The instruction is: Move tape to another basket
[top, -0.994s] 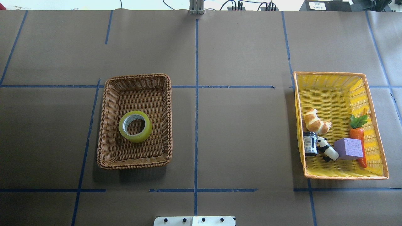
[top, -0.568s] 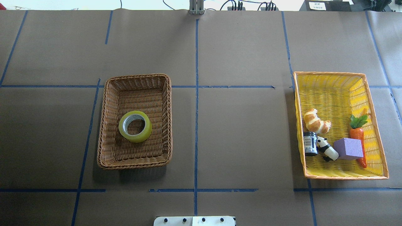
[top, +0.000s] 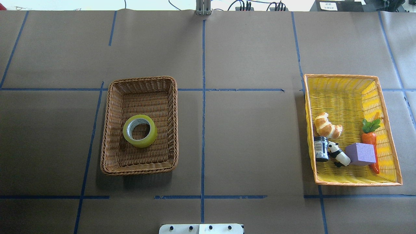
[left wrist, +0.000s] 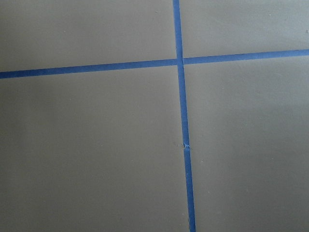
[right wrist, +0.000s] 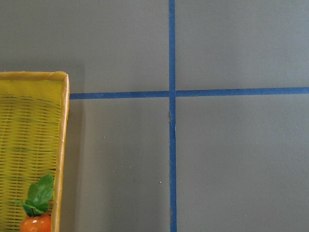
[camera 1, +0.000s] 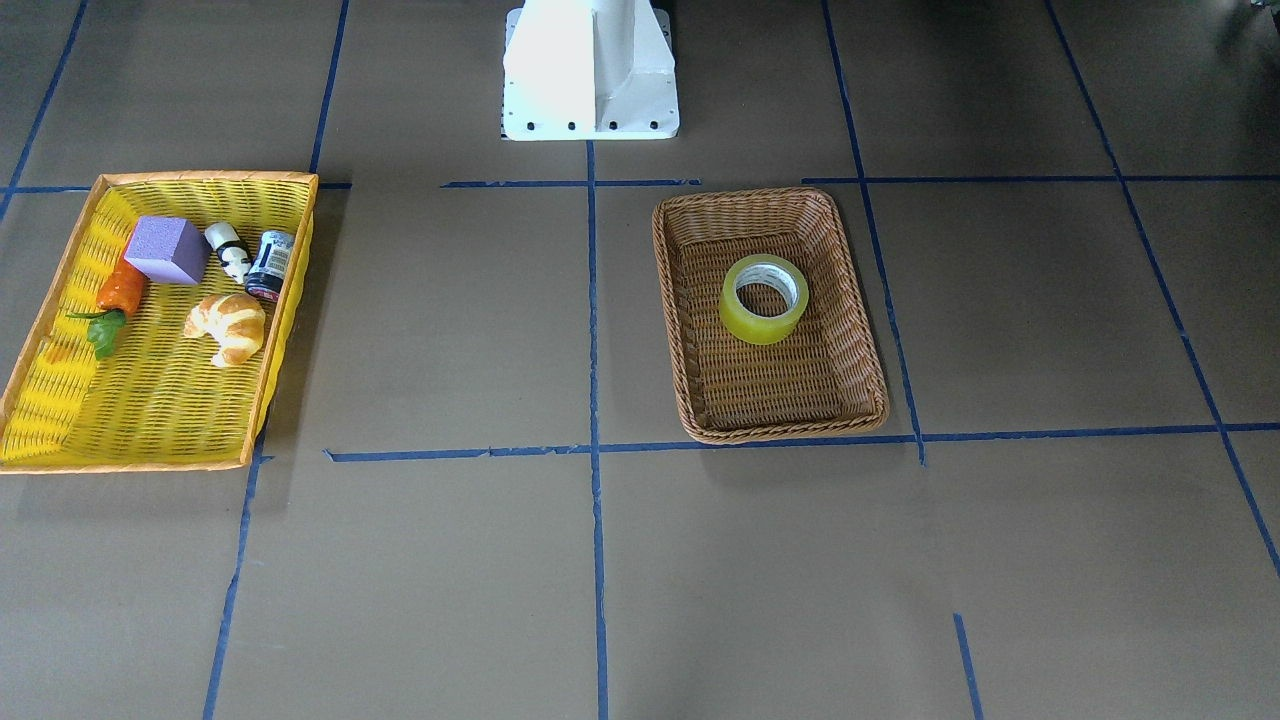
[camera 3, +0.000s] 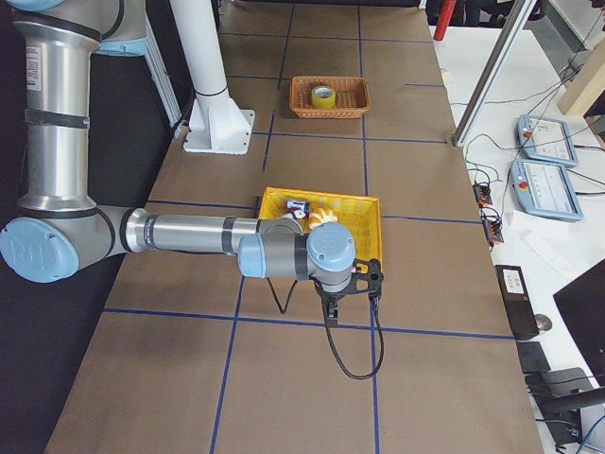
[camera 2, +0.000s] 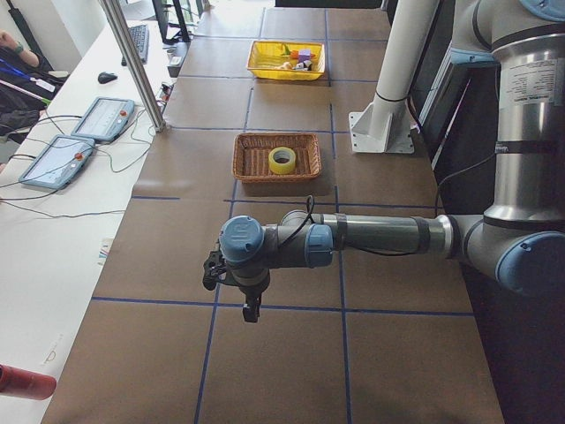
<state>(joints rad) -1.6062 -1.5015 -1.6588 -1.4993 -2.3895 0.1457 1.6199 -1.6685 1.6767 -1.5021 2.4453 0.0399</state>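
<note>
Over the brown blue-lined table the left gripper hangs, its opening untellable, well apart from the yellow-green tape roll in the brown wicker basket.

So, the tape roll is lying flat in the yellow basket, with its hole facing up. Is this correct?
Not quite. The tape lies in the brown wicker basket, not in the yellow basket, which holds the croissant and other toys. The overhead exterior view shows this clearly. The rest is correct: the roll lies flat with its hole facing up.
</note>
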